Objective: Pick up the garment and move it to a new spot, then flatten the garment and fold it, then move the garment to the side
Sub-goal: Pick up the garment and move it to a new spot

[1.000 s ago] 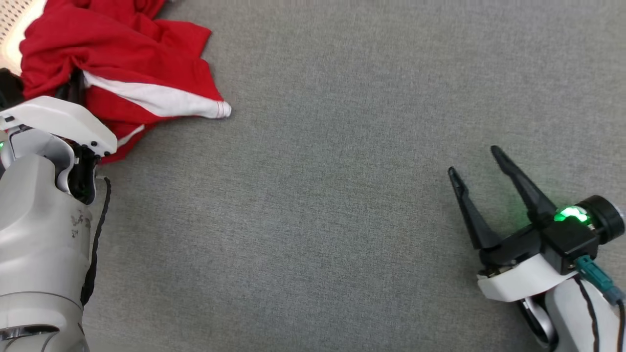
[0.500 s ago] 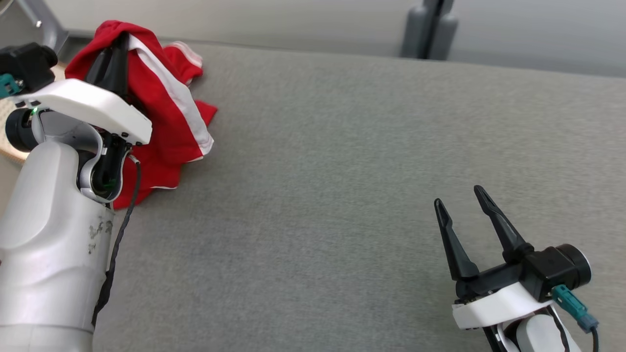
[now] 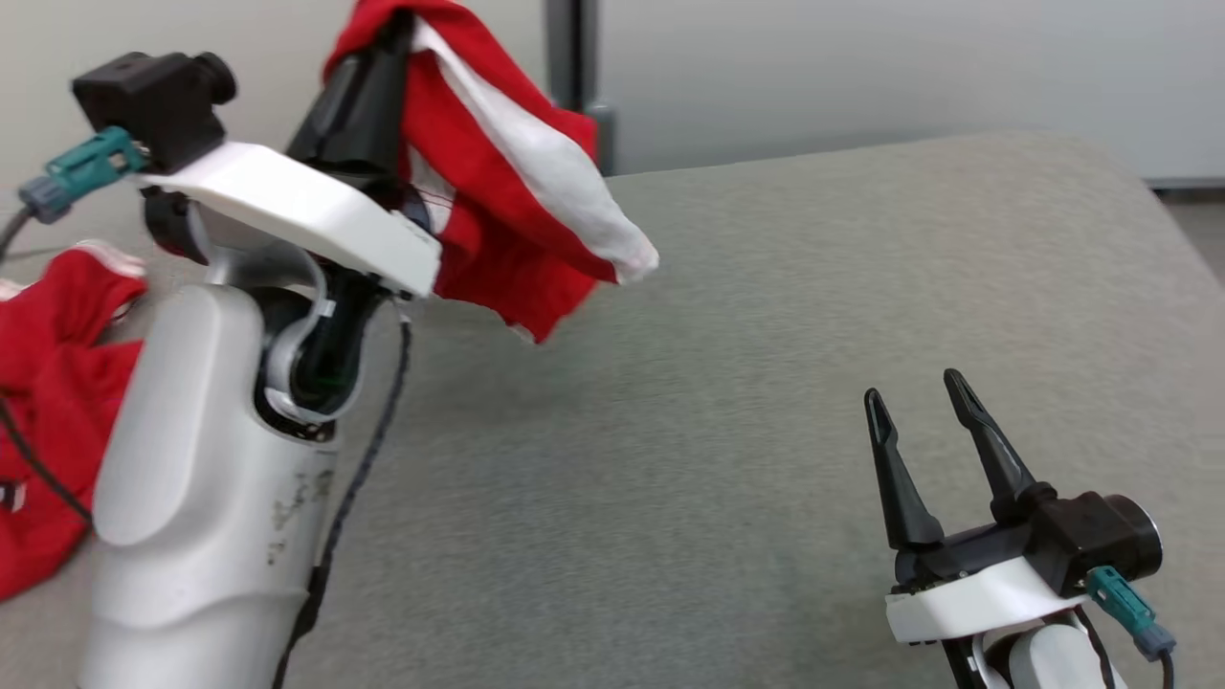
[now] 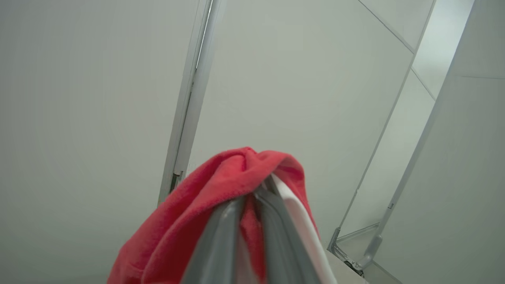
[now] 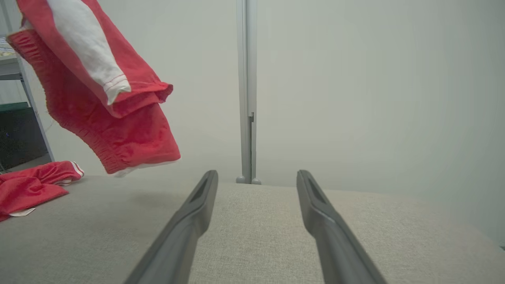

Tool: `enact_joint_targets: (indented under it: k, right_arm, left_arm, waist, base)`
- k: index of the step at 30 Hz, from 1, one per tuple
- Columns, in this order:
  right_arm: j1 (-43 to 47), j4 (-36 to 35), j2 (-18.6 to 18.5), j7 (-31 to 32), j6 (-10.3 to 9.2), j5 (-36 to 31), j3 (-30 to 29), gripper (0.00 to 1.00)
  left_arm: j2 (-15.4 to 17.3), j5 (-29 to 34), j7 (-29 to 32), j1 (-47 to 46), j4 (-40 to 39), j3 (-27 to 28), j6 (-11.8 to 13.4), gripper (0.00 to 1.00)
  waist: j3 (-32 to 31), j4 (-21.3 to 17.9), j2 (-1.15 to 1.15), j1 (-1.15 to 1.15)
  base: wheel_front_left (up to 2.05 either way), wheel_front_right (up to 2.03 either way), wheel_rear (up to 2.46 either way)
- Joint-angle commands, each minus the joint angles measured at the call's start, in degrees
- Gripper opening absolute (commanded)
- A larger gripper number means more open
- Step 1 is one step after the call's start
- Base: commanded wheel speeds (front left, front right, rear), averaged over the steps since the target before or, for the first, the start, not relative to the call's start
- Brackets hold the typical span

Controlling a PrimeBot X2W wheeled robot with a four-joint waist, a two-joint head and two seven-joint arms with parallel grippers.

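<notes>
The garment [image 3: 498, 220] is red with a white stripe and hangs in the air above the grey table, draped over my left gripper [image 3: 383, 38], which is shut on it. In the left wrist view the red cloth [image 4: 221, 189] wraps the closed fingertips. In the right wrist view the same garment [image 5: 106, 102] dangles at the upper left, clear of the table surface. My right gripper [image 3: 919, 402] stands open low over the table's right front with nothing between its fingers [image 5: 197, 213].
More red cloth [image 3: 48, 383] lies on the table at the far left, seen too in the right wrist view [image 5: 31, 187]. The grey fabric table [image 3: 727, 364] spreads between the arms. A grey post [image 3: 574, 77] and pale wall stand behind.
My left gripper has lifted the garment off the table and carried it up and to the right. The head camera has tilted up. The right gripper stays open.
</notes>
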Motion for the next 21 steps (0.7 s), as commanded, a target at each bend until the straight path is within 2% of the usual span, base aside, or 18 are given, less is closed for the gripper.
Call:
enact_joint_targets:
  k: [1, 6, 12, 20, 21]
  right_arm:
    - [-0.3, -0.2, 0.2, -0.1, -0.04, 0.1, -0.3, 1.0]
    - [-1.1, -0.2, 0.7, -0.1, -0.04, 0.4, -0.5, 1.0]
    - [-2.7, -0.3, 1.3, -0.1, -0.04, 1.1, -0.2, 1.0]
    - [-4.0, -0.3, 1.6, -0.1, -0.04, 2.0, 1.2, 1.0]
    - [-3.9, 0.0, 1.7, -0.1, -0.04, 2.0, 1.4, 1.0]
  left_arm:
    - [-0.6, 0.4, 0.4, 1.0, -1.2, -1.1, 0.7, 0.0]
    - [-2.6, 1.2, -0.9, 2.0, 0.1, -4.9, 2.2, 0.0]
    - [-3.7, -0.9, -3.7, 2.9, 8.0, -10.4, 3.7, 0.0]
    - [-3.9, -6.9, -11.7, 2.8, 20.9, -20.7, 4.2, 0.0]
    - [-3.9, -8.1, -14.1, 2.1, 23.1, -23.4, 3.9, 1.0]
  waist:
    - [-0.3, -7.2, 0.0, 0.0]
    - [1.8, -13.2, 0.0, 0.0]
    - [6.0, -18.5, 0.0, 0.0]
    - [10.2, -22.1, 0.0, 0.0]
    - [10.2, -21.9, 0.0, 0.0]
  base:
    - [0.0, 0.0, 0.0]
    - [0.0, 0.0, 0.0]
    - [0.0, 0.0, 0.0]
    - [0.0, 0.0, 0.0]
    - [0.0, 0.0, 0.0]
